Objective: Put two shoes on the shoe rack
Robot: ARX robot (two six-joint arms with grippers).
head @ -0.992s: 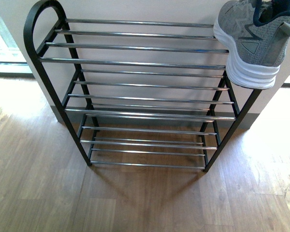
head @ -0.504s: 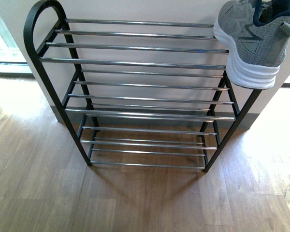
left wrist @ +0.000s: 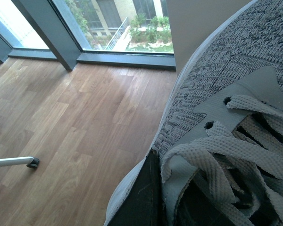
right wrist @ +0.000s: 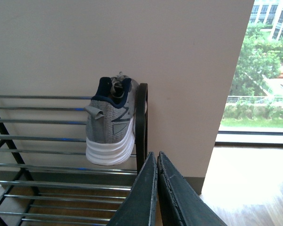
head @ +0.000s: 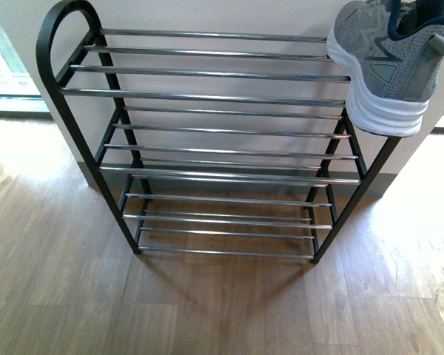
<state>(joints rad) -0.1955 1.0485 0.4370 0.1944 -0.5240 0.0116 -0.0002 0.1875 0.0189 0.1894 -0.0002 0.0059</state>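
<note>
Grey shoe [right wrist: 111, 123] beyond right pincer [right wrist: 156, 162]

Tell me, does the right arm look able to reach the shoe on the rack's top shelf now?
Probably yes. In the right wrist view the shoe on the rack lies straight ahead of the right gripper, with nothing between; its jaws are shut, so they must open first.

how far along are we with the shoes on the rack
Half done. One shoe sits on the rack, top shelf, right end. The second shoe is in the left gripper, above the floor, not yet placed. The right gripper is shut and empty.
</note>
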